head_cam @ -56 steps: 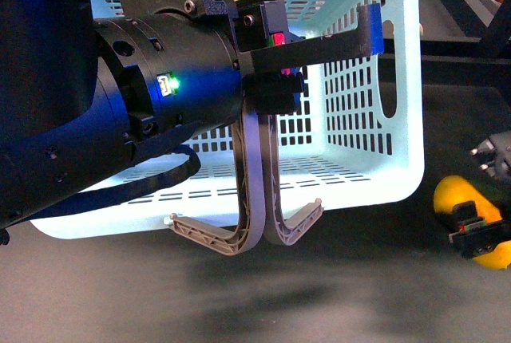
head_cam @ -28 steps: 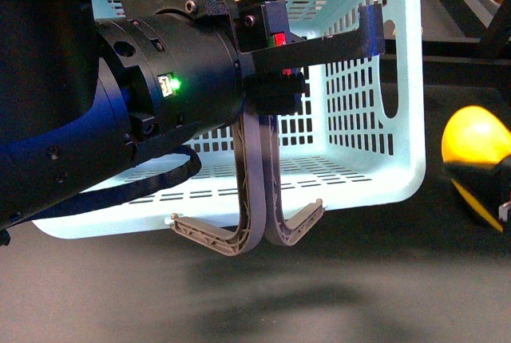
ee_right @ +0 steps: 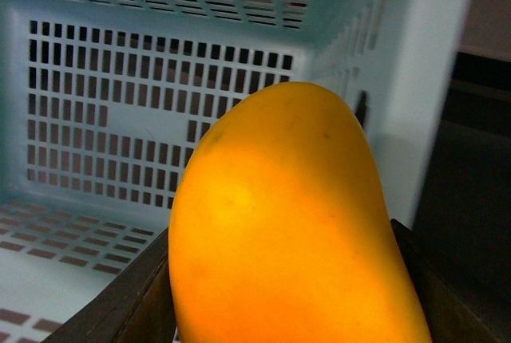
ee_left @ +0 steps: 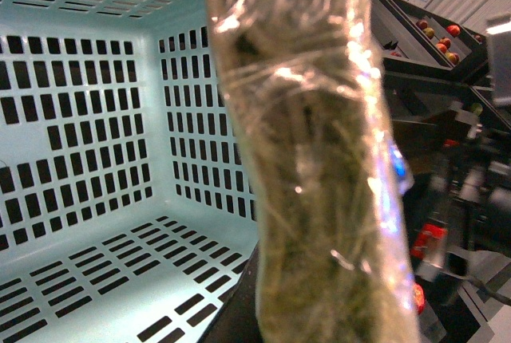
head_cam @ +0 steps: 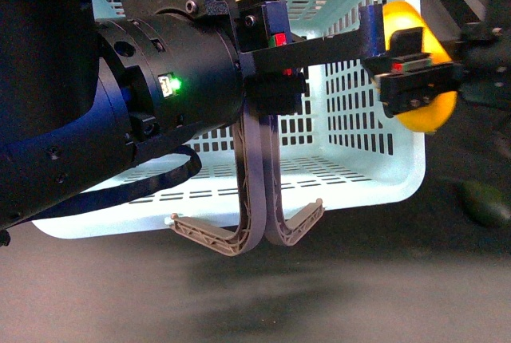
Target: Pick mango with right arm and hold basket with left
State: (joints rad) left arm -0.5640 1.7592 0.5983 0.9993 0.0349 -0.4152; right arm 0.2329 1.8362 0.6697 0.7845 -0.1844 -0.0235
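Though half behind right arm, mango beside basket

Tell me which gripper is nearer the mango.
Right. The right gripper is clamped on the mango beside the basket rim; the left gripper sits at the basket, not holding the mango.

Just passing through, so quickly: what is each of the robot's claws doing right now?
Left gripper: closed on the basket's handles.
Right gripper: closed on the mango.
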